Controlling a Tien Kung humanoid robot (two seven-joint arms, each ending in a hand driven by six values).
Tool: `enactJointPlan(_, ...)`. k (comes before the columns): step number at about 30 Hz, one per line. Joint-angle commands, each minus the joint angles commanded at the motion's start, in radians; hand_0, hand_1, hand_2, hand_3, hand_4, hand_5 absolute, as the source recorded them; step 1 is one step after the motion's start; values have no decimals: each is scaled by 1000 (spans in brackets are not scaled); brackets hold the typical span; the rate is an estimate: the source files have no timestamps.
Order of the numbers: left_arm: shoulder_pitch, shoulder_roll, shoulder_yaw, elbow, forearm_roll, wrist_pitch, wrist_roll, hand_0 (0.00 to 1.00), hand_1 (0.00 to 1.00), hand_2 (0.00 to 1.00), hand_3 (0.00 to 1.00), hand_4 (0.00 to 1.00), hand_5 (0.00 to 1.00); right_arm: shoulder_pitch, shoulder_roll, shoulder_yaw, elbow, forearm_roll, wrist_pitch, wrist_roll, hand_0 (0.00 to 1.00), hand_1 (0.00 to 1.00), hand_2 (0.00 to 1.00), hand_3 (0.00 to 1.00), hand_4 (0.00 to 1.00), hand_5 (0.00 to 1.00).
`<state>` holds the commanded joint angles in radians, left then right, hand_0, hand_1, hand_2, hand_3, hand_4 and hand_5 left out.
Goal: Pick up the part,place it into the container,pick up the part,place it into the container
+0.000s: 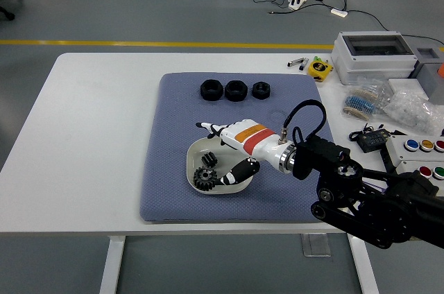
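Note:
A white shallow dish (193, 169) sits on the blue-grey mat (166, 134). Inside it lie two black gears: a small one (208, 160) and a larger one (204, 179) near the dish's front rim. My right hand (220, 152), white with an orange and red band, hovers over the dish with its fingers spread and its thumb (238, 173) beside the larger gear. The hand holds nothing. Three black ring-shaped parts (235, 90) stand in a row at the mat's far edge. My left arm does not show.
A grey box (374, 57), a yellow tape measure (319, 68), bagged parts (406, 108) and a button panel (423, 150) crowd the table's right side. Cables lie on the floor beyond the table.

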<state>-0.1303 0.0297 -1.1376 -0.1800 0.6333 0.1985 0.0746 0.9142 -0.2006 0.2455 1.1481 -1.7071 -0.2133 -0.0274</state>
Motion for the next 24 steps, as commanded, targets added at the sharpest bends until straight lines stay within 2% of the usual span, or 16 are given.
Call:
enactJointPlan(8, -3, -1, 3, 0, -4, 0, -1, 710, 609, 638, 568, 621, 702, -20, -12, 77, -5, 28, -40, 17, 437, 617, 796, 998, 986, 306)
enactJointPlan(9, -4, -1, 3, 0, -4, 0, -2, 710, 609, 635, 568, 622, 703, -27, -15, 93, -9, 51, -51, 21, 432, 605, 779, 980, 957, 310)
enactJointPlan(14, -8, -2, 9, 0, -13, 0, -5, 710, 609, 635, 568, 622, 703, -70, -35, 180, -16, 243, -92, 52, 432, 605, 779, 980, 957, 310)
enactJointPlan(15, -8, -2, 10, 0, -14, 0, -5, 710, 608, 636, 567, 621, 703, -77, -38, 190, -14, 282, -95, 59, 474, 633, 762, 892, 918, 337)
enactJointPlan(20, -12, -3, 19, 0, -25, 2, -7, 710, 608, 636, 567, 621, 703, -139, -61, 290, 35, 496, -75, 149, 474, 633, 762, 892, 918, 337)
enactJointPlan(21, -13, -3, 21, 0, -26, 2, -7, 710, 611, 636, 569, 621, 703, -150, -65, 311, 44, 535, -70, 165, 621, 690, 776, 834, 903, 456)
enactJointPlan(24, -15, -4, 22, 0, -19, 2, -6, 710, 611, 636, 569, 621, 703, -187, -76, 371, 75, 665, -49, 201, 621, 690, 776, 834, 903, 456)
